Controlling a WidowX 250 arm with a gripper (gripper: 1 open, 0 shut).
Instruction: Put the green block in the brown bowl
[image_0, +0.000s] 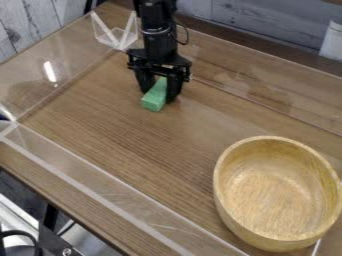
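Tool (159, 88) is reaching down over the green block (155, 95) near 11 o'clock on the tabletop (114, 135); fingers are sitting around the block, but whether they are clamping it or standing apart, cannot tell. Block is lying outside the brown bowl (277, 194), its near end showing below the tool. Bowl is sitting well apart, around 4 o'clock.

Wooden tabletop (127, 140) carries green block (155, 95), brown bowl (277, 194).
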